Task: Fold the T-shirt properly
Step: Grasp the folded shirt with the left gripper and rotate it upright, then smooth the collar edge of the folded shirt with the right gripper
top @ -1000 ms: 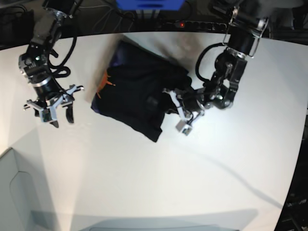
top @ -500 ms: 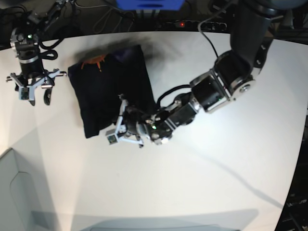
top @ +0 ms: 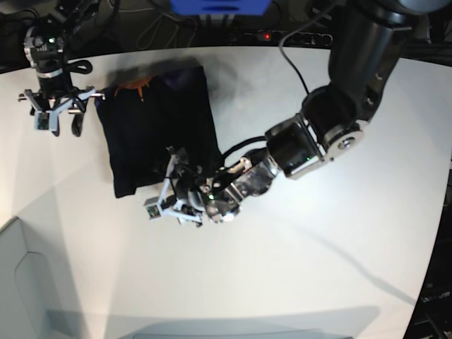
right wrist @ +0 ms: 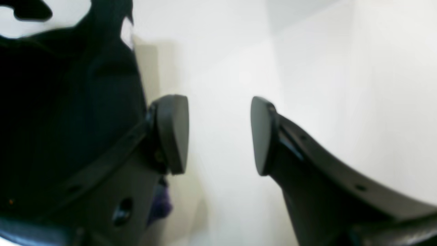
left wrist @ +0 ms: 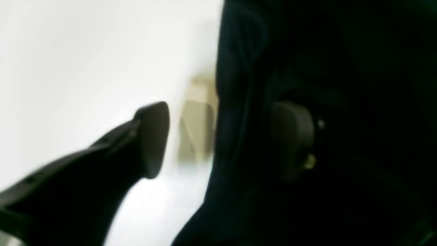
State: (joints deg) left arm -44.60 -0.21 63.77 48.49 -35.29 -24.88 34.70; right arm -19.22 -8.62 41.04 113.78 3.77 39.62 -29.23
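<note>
The black T-shirt (top: 155,127) lies folded into a rough rectangle at the table's back left, with its orange print (top: 131,88) at the far edge. My left gripper (top: 168,201) reaches across to the shirt's near edge. In the left wrist view its jaws stand wide apart (left wrist: 222,136) with the shirt's edge (left wrist: 341,68) between them, one finger over the cloth. My right gripper (top: 58,126) is open and empty just left of the shirt's far left corner. In the right wrist view (right wrist: 218,135) the shirt (right wrist: 68,102) sits beside its left finger.
The white table (top: 296,268) extends to the front and right. A power strip with a red light (top: 282,35), cables and a blue object (top: 219,6) sit behind the far edge. A grey panel (top: 21,282) is at the lower left.
The shirt was dragged a short way left at the table's back and turned. My left arm stretched across after it. My right gripper moved back and closer to the shirt's corner.
</note>
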